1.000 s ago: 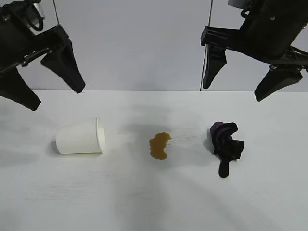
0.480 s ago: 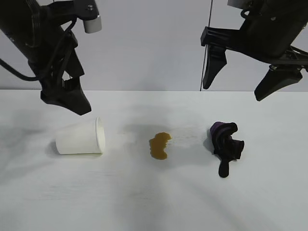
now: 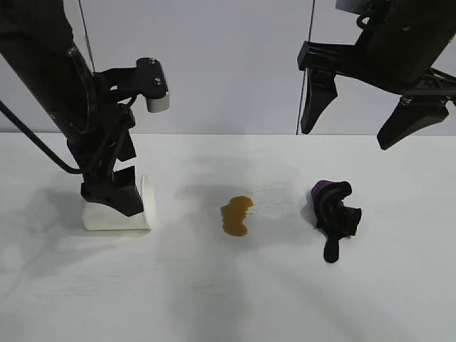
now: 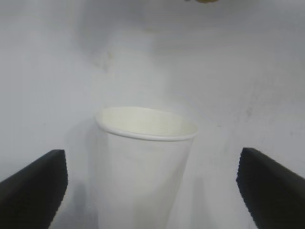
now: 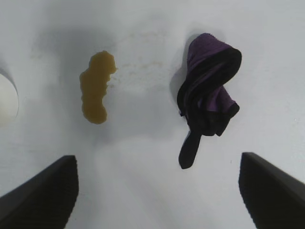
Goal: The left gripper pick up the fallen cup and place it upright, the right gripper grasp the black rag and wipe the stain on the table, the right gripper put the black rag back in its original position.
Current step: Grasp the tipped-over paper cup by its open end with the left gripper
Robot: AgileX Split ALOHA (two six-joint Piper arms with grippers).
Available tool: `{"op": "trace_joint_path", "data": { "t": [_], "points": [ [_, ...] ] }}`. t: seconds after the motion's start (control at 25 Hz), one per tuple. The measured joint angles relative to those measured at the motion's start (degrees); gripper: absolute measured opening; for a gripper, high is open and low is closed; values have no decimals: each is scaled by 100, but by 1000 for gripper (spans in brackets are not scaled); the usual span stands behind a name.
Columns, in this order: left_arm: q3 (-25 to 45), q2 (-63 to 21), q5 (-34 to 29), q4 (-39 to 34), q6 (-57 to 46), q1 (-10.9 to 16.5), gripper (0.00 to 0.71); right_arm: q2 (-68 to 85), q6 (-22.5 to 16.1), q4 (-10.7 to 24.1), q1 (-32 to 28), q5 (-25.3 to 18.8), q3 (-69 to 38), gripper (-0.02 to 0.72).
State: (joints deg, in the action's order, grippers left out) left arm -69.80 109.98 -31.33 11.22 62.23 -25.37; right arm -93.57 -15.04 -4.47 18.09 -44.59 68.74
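Observation:
The white paper cup (image 3: 135,211) lies on its side on the white table (image 3: 228,299) at the left, rim toward the middle. My left gripper (image 3: 112,201) is down over it, open, one finger on each side of the cup (image 4: 145,162) without touching. The brown stain (image 3: 236,214) is at the table's middle and shows in the right wrist view (image 5: 96,87). The black rag (image 3: 335,214) with its purple end lies to the right (image 5: 208,98). My right gripper (image 3: 354,121) hangs open and empty high above the rag.
A grey wall stands behind the table. Thin vertical cables (image 3: 298,68) hang at the back. The table's front half is bare white surface.
My left gripper has swung down from high at the left and now straddles the fallen cup. The right arm, rag, stain and cup have not moved.

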Motion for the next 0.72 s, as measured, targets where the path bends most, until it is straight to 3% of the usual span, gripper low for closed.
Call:
{"op": "trace_joint_path", "data": {
  "t": [0.48,0.6,0.72],
  "points": [
    [-1,613,276,-135,-10,24,680,0,76,0,0,-67,0,633],
    [-1,676,283,-135,-10,77,617,0,83,0,0,-67,0,633],
    [-6,683,296,-150,-10,90,498,0,83,0,0,-72,0,633]
  ]
}}
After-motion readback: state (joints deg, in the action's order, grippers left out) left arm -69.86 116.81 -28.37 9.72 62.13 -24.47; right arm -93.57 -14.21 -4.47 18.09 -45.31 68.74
